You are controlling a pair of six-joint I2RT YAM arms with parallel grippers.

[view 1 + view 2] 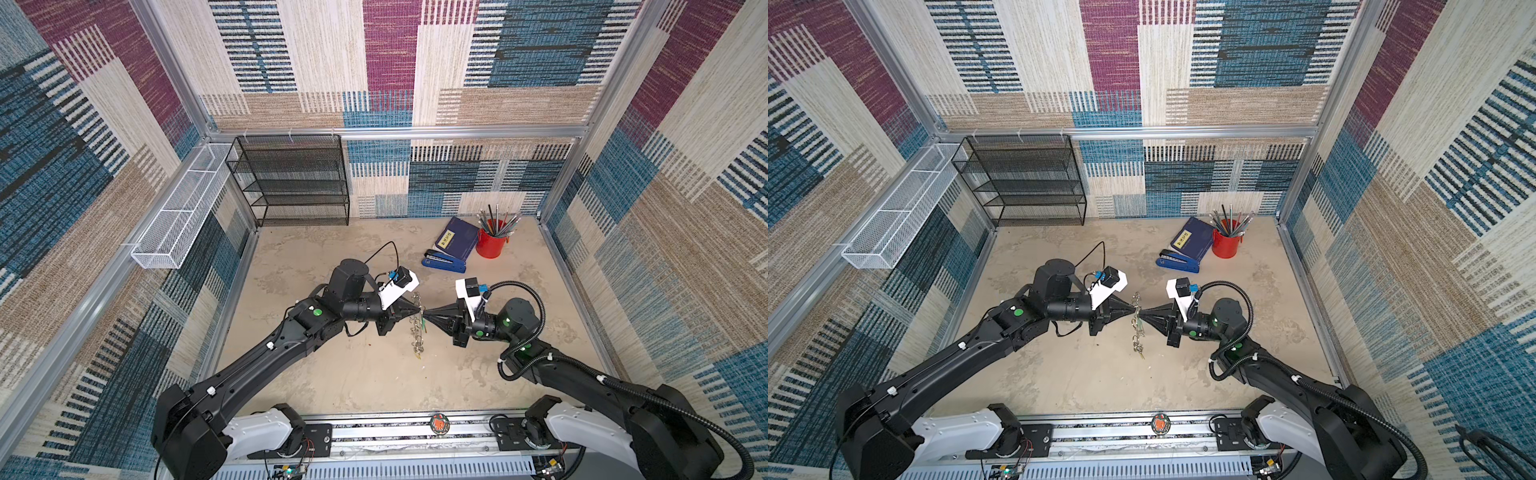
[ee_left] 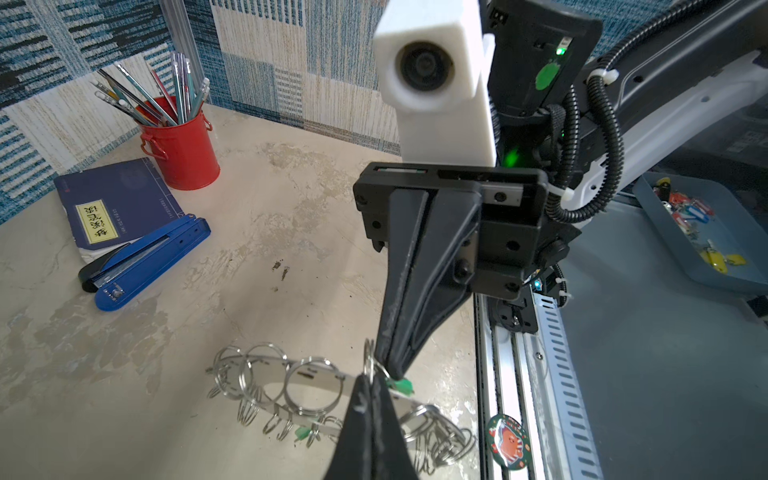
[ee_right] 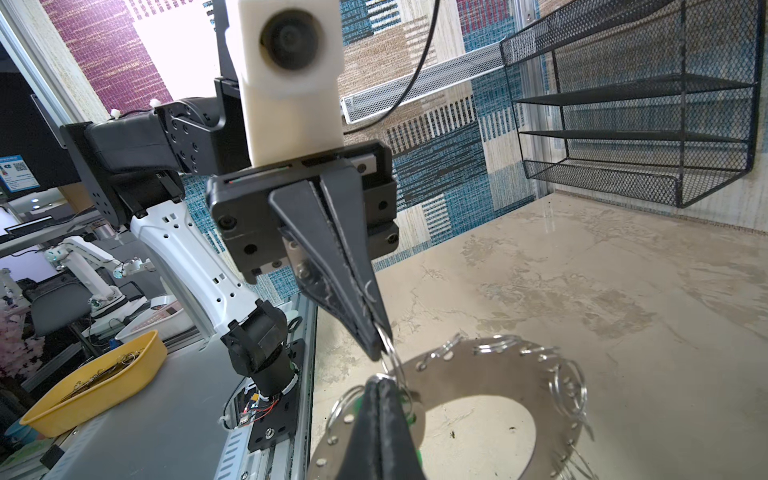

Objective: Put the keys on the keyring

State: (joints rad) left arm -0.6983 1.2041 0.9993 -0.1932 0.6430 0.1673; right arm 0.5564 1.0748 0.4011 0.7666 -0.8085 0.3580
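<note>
The keyring [image 3: 478, 374] is held up on its edge between your two grippers. It looks thin as a line in both top views [image 1: 417, 332]. The left gripper [image 3: 376, 351] is squeezed shut on one small split ring [image 3: 388, 343] at the keyring's rim. The right gripper [image 2: 392, 368] is closed tight too. It seems to pinch the thin wire of a split ring. Hold your left gripper steady so the keyring does not swing. Move the right gripper a little at a time. Do not tug hard, or the ring may slip out and drop to the table [image 3: 623, 291].
</note>
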